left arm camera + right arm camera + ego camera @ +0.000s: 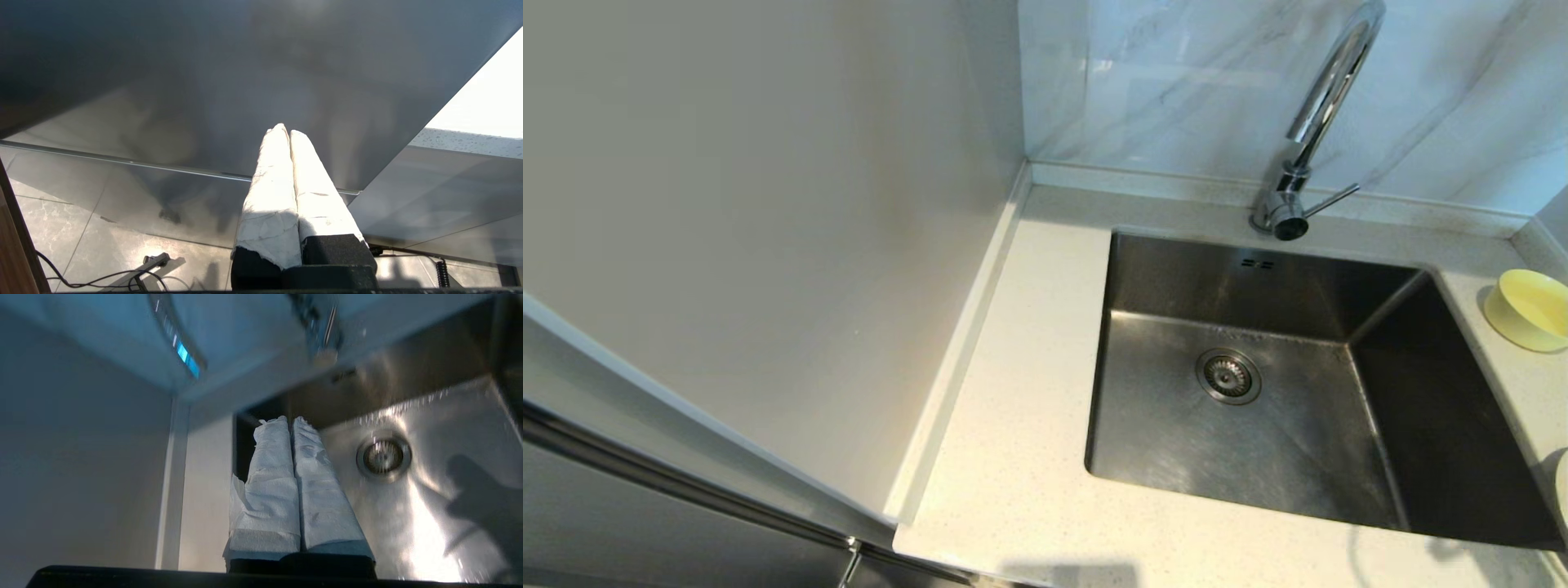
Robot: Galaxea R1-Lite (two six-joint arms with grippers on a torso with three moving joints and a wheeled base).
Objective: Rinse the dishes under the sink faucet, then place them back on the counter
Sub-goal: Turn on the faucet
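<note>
The pale yellow bowl (1529, 309) sits on the cream speckled counter (1029, 425) at the far right of the sink. A sliver of white rim (1562, 490) at the head view's right edge may be the plate. The chopsticks are out of view. The chrome gooseneck faucet (1307, 163) stands behind the steel basin (1339, 457), which holds nothing. Neither arm shows in the head view. My right gripper (289, 419) is shut on nothing and hangs over the basin, with the drain (383, 456) and faucet (322, 335) beyond it. My left gripper (285, 130) is shut, low, facing a grey cabinet front (245, 81).
A grey wall panel (768, 245) closes off the left side, and marble tile (1176, 82) rises behind the faucet. The drain (1227, 376) lies mid-basin. Cables (102, 277) lie on the floor below the left gripper.
</note>
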